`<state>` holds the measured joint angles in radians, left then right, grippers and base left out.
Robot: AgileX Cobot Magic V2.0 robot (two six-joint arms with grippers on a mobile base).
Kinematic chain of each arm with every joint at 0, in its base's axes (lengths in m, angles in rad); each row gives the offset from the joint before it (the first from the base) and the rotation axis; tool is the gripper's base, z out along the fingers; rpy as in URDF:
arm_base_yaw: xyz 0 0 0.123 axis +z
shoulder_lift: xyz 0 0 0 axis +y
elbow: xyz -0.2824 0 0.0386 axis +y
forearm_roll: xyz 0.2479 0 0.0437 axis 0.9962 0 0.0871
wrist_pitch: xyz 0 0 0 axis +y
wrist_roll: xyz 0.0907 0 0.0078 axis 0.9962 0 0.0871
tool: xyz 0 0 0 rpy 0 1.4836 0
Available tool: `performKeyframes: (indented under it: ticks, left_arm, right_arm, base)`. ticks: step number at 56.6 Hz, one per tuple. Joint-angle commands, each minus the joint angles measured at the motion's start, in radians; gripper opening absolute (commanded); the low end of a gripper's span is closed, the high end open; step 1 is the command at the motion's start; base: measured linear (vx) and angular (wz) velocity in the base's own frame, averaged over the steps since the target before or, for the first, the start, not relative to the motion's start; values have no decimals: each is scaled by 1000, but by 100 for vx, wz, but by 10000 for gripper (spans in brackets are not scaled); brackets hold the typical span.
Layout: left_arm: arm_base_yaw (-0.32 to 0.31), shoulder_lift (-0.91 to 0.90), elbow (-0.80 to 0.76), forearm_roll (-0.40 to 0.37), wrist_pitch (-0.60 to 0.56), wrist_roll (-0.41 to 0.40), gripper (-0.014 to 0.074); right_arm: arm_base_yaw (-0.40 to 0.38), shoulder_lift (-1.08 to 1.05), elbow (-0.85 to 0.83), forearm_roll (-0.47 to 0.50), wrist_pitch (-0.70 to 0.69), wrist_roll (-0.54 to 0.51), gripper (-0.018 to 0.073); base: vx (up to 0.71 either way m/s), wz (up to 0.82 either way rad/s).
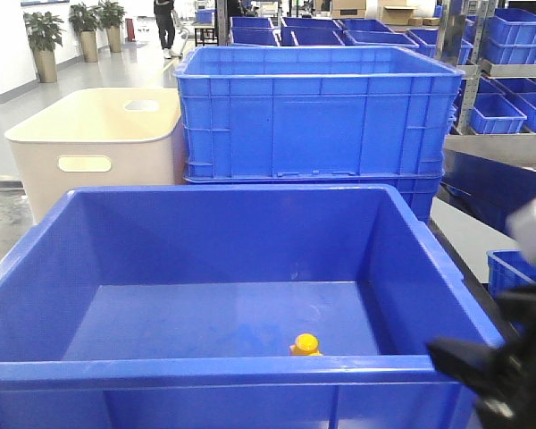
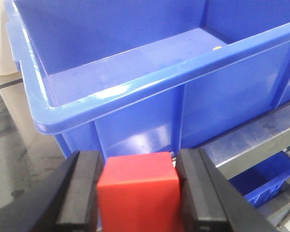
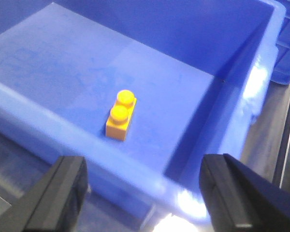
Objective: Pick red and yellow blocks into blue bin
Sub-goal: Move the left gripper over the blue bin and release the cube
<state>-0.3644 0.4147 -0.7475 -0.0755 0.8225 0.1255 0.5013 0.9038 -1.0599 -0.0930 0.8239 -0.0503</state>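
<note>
Clamped in the black left claw (image 2: 137,203), the matte red cube (image 2: 135,186) sits just short of the large bright-blue plastic crate (image 2: 125,89). Beyond the right claw (image 3: 144,191), jaws apart, the studded yellow plastic brick (image 3: 121,118) lies inside it.

From the front, the blue bin (image 1: 205,365) hides most of the yellow brick (image 1: 305,344) from us; the red cube (image 2: 137,191) is cropped below.
</note>
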Motion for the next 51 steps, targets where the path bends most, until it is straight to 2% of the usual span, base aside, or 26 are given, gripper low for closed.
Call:
performKeyframes:
  ticks: [1,7,20,29,40,51]
  left_arm:
    - [-2,7,-25,-9,-84,-2,303]
    - [-2,7,-25,-9,-99,-2,303]
    - [-2,94,-59,-45,-234,8,303]
    - [-2,298,-179,-51,-235,90,303]
    - [-2,586,-370,-137,-250,208,303]
    - [-2,851,-571,-147,-189,207,340]
  right_arm:
    - [-2,-68,25,-19,-76,-11,527]
    - [-2,-133,90,-19,-59,-11,527]
    - [-2,-215,180,-19,-56,-4,527]
    - [-2,-216,182,-19,-3,-4,527]
    - [-2,-216,182,-19,8,-4,527]
    - [-2,-216,182,-19,8,-4,527]
  base:
    - [0,0]
    - [0,0]
    - [0,0]
    - [0,0]
    - [0,0]
    - [0,0]
